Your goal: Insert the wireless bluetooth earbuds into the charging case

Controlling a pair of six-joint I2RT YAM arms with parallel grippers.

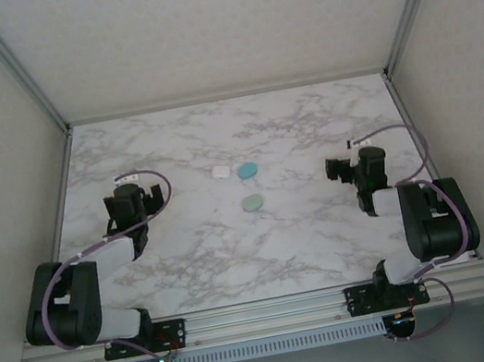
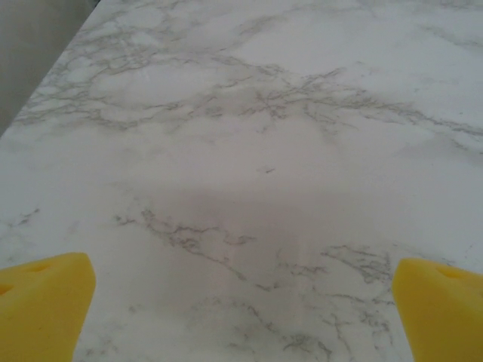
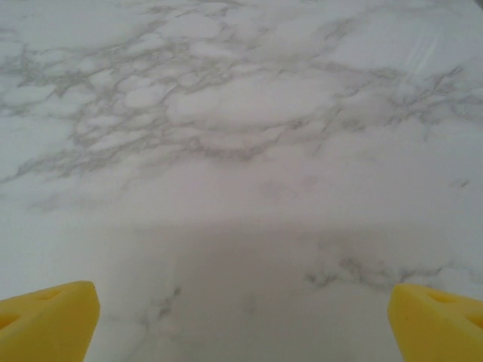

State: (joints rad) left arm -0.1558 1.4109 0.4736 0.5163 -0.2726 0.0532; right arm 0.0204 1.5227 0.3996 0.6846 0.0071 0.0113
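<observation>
- left tool (image 1: 139,197) released, yellow fingers (image 2: 44,305) wide apart, only bare tabletop (image 1: 200,263) between them; right tool (image 1: 343,166) likewise released and empty
- charging case (image 1: 248,170) lies between the two tools, well apart from both: off to the right of the left tool, off to the left of the right tool
- mint-green piece (image 1: 252,203) lies near the case but apart from it; cannot tell if it belongs to the case
- white square piece (image 1: 220,172) sits just beside the case on the left-tool side
- earbuds too small to make out from above; risk: a tool comes down on the wrong spot or pinches the white piece instead
- risk: the case looks smooth and rounded, so an off-centre pinch could make it slide or pop out
- risk: the three things lie close together, so reaching for one may knock its neighbour
- risk: both tools heading for the middle at once could bump each other
</observation>
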